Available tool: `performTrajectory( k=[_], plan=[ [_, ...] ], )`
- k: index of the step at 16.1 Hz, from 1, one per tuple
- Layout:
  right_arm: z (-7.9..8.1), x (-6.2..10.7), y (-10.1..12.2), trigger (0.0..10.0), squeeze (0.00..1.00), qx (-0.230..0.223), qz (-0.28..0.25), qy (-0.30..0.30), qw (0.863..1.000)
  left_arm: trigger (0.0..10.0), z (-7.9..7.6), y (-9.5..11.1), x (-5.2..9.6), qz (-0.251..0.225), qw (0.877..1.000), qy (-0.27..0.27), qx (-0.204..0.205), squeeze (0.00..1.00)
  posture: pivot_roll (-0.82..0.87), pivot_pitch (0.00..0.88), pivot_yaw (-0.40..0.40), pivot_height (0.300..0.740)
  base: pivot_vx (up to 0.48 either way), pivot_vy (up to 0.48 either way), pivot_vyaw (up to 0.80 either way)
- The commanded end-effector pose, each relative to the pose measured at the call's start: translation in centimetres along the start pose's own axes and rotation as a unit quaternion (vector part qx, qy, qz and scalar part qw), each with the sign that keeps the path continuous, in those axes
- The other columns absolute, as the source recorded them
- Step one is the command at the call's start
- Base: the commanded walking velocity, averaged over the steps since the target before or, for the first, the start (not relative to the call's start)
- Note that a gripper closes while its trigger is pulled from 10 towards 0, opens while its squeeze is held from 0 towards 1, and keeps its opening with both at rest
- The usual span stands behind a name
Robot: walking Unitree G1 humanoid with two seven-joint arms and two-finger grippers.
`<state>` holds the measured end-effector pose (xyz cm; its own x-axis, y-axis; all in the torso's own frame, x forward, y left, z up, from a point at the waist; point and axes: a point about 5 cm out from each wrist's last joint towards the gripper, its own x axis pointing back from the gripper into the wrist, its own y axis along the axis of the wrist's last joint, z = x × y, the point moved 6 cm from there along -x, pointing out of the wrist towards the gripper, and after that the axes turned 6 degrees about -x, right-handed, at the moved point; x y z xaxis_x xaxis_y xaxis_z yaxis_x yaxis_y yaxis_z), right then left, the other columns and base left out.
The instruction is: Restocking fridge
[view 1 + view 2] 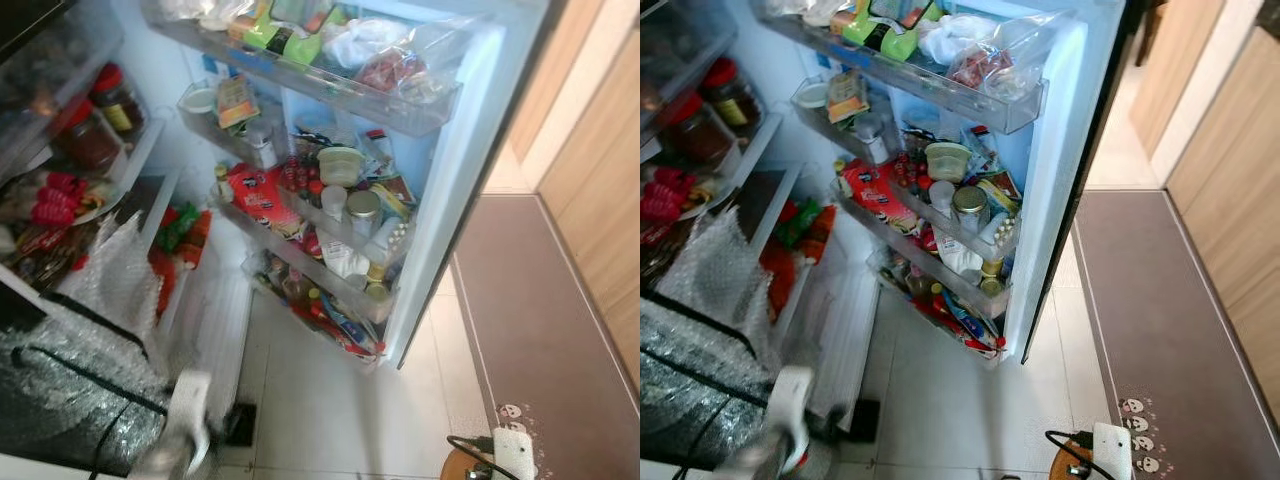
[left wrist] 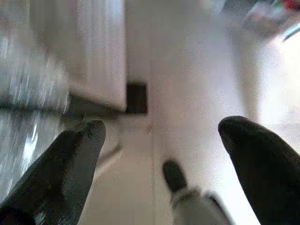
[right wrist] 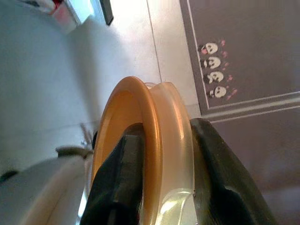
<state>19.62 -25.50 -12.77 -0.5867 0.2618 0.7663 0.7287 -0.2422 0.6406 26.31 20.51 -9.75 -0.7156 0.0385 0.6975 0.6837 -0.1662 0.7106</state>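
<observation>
Right tool (image 3: 161, 187) is clamped on an orange-lidded clear container (image 3: 150, 140), one black finger on the lid side and the other on the clear side, held low above the white tiled floor (image 1: 330, 400) beside a dark grey mat (image 1: 560, 330) printed with small cartoon pandas. Left tool (image 2: 161, 154) has its fingers (image 2: 70, 164) spread wide with nothing between them; it hangs low over the floor near the foot of the fridge, though that picture is blurred. Ahead, the fridge door (image 1: 450, 190) stands open, its racks crowded with jars, bottles and packets, among them a silver-lidded jar (image 1: 363, 210) and a red packet (image 1: 258, 192). On the robot's left, the fridge shelves (image 1: 130, 160) carry red-lidded jars (image 1: 115, 100), red packets and crumpled bubble wrap (image 1: 110, 280). A wooden wall panel (image 1: 600, 200) stands beyond the mat.
</observation>
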Motion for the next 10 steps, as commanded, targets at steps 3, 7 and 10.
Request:
performTrajectory(
  k=[3,7,10],
  plan=[
    [0.2,0.3,0.9,10.0,0.00,-0.064,-0.055,-0.001,0.996,10.0,0.9,-4.0,1.1,0.052,0.998,0.021,-0.002,0.00,-0.21,0.073,0.074,0.740,0.000,0.000,0.00],
    [0.9,0.5,2.0,10.0,0.00,-0.089,-0.089,0.027,0.992,10.0,0.3,-4.4,1.1,0.053,0.998,0.027,0.000,0.00,-0.21,0.087,0.073,0.740,0.000,0.000,0.00],
    [0.9,0.5,2.1,10.0,0.00,-0.087,-0.094,0.030,0.991,10.0,0.8,-4.0,1.1,0.048,0.998,0.029,-0.008,0.00,-0.20,0.093,0.077,0.740,0.000,0.000,0.00]
  ],
)
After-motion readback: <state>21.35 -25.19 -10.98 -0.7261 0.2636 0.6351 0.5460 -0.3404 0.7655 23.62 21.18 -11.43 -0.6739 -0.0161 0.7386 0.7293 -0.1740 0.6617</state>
